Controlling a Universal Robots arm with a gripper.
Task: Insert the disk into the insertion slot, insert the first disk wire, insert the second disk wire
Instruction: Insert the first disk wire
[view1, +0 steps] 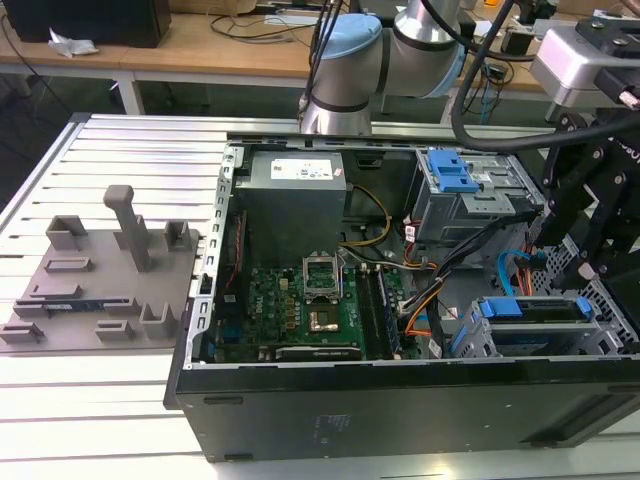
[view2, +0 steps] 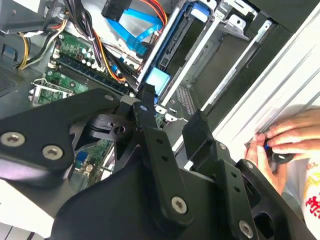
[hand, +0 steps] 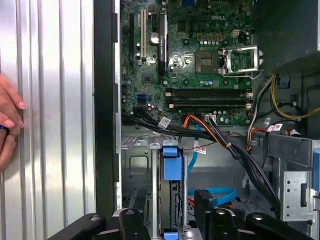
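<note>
— Well, where to look for the disk (view1: 535, 310)?

— Down in the insertion slot (hand: 137, 165), standing on edge between the grey sheet-metal walls, with the blue carrier tab (hand: 171, 167) turned up toward the wrist cameras. Looks seated rather than half in, judging by the exterior view, though hard to vouch for the last bit of travel.

— Held by the gripper (hand: 167, 210)?

— No. Hangs just above that cage with fingers (hand: 205, 205) spread wide, one to each side of the carrier, clamped on nothing. Probably kept that wide so as to straddle the carrier without scraping it.

— Why on edge and not flat?

— Dictated by the cage: just wider than the carrier, with slotted walls for guides, so fits one way only.

— Any word on the wires?

— Hard to say. Can make out a flat blue cable (hand: 215, 192) curling loose beside the cage and a black bundle (hand: 240, 155) draped across from the motherboard (hand: 190, 60), but cannot tell whether plugged into the drive.

— Anything else worth noting?

— Yes: a person's hand (hand: 7, 125) resting on the ribbed table (hand: 55, 100) outside the case wall, well apart from the cage, presumably to stay out of the arm's way. Also, not to be mistaken for the slot, the taller bay with a blue latch (view1: 450, 175) deeper inside the case.
</note>
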